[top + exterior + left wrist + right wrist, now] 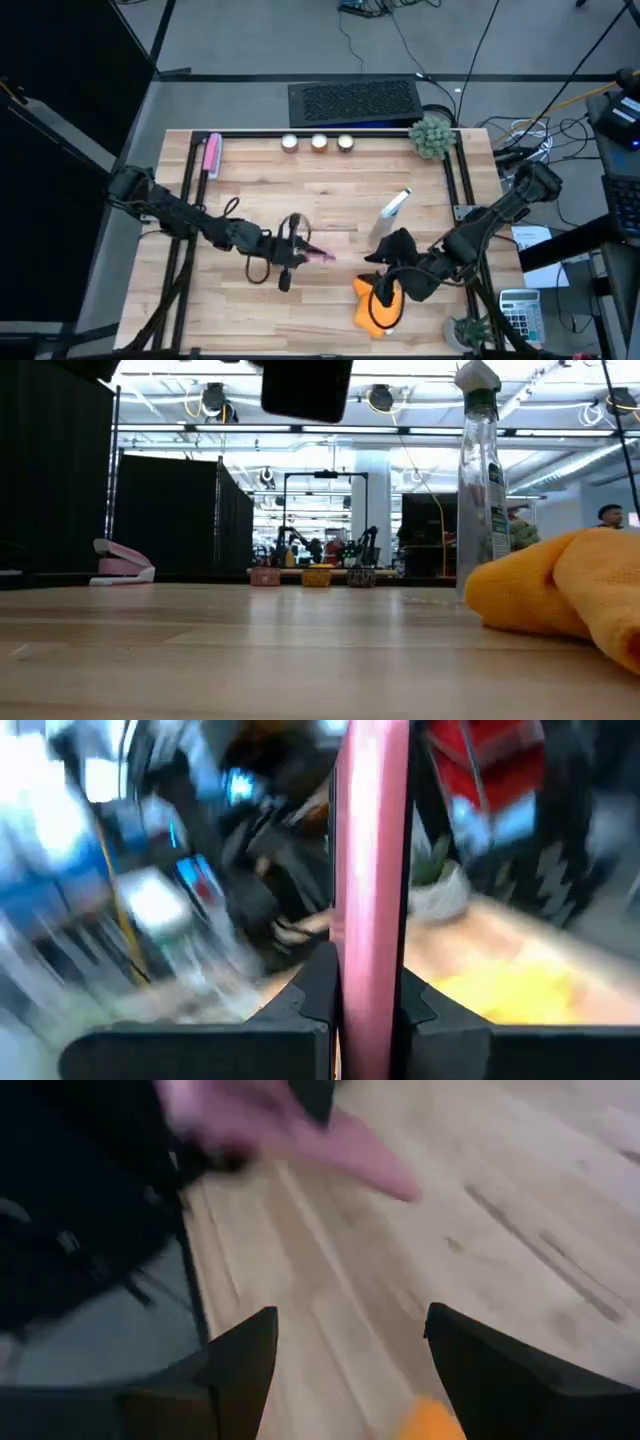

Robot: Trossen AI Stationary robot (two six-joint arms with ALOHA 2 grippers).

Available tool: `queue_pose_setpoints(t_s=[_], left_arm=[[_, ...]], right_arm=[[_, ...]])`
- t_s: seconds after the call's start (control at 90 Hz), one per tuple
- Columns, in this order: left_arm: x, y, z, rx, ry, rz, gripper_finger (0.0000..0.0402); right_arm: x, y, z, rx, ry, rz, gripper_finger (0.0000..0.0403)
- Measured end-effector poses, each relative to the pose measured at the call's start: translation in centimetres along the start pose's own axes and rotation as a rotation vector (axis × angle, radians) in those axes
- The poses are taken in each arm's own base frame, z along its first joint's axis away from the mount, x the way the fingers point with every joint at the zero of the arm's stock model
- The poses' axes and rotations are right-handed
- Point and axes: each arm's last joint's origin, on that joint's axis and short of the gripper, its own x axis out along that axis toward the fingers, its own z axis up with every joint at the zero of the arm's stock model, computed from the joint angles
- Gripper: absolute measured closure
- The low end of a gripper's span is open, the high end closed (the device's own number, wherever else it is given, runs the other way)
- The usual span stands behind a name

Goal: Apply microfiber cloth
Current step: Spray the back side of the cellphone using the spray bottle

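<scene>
The orange microfiber cloth (378, 308) lies bunched on the wooden table near its front right; it also shows in the low view (560, 595). My right gripper (388, 282) hangs open just above the cloth's far end, and a bit of orange (436, 1422) shows between its fingers (240, 1365). At the table's middle my left gripper (300, 252) is shut on a flat pink rectangular thing (322, 255), which the left wrist view shows edge-on (370, 850). My left gripper pinches the pink flat thing between its two fingers (318, 985), one on each flat face, at the end nearest the wrist (368, 975). The rest of the thing runs out ahead of the fingers. I cannot tell whether my right gripper touches the cloth.
A clear spray bottle (394, 205) stands just beyond the cloth. A pink object (211, 155) lies at the far left. Three small round things (318, 142) and a potted plant (430, 135) line the far edge. A black frame (190, 200) borders the table.
</scene>
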Motion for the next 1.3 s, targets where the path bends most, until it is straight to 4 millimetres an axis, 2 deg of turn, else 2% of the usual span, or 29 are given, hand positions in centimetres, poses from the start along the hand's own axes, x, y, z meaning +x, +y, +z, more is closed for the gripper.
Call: queue_pose_setpoints(t_s=[0.1,0.178,0.278,0.367,0.478,0.656,0.744,0.833,0.911,0.956,1.067,1.3], left_arm=[[-0.1,-0.5,0.5,0.406,0.009,0.005,0.0389],[-0.2,-0.7,0.9,0.630,0.051,0.040,0.0389],[-0.2,-0.7,1.6,0.860,0.093,0.066,0.0389],[0.0,-0.4,2.0,0.974,0.098,0.078,0.0389],[0.2,-0.2,2.3,0.999,0.097,0.090,0.0389],[0.3,-0.1,2.6,1.026,0.064,0.085,0.0389],[0.4,0.1,2.5,1.023,0.075,0.086,0.0389],[0.4,0.1,2.5,1.029,0.077,0.090,0.0386],[0.3,0.3,2.8,1.054,0.066,0.109,0.0379],[0.3,0.3,2.8,1.066,0.076,0.112,0.0373],[0.2,0.1,2.9,1.076,0.154,0.123,0.0353],[0.0,-0.2,3.3,0.888,0.252,0.171,0.0318]], right_arm=[[1.2,0.9,0.2,0.055,-0.059,0.056,0.0164],[1.7,1.2,0.4,0.087,-0.071,0.087,0.0164],[2.2,1.3,0.8,0.139,-0.086,0.111,0.0164],[2.7,1.4,1.3,0.174,-0.100,0.135,0.0164],[3.4,1.6,1.8,0.205,-0.097,0.186,0.0164],[5.9,1.0,2.0,0.222,-0.089,0.182,0.0177],[6.9,1.0,2.5,0.219,-0.090,0.235,0.0217],[7.4,1.1,2.9,0.213,-0.083,0.286,0.0288],[7.3,1.4,3.1,0.220,-0.073,0.338,0.0361],[7.3,1.4,3.2,0.220,-0.070,0.343,0.0380],[6.8,1.3,3.0,0.184,-0.062,0.329,0.0380],[4.1,1.0,3.5,0.146,-0.065,0.269,0.0386]])
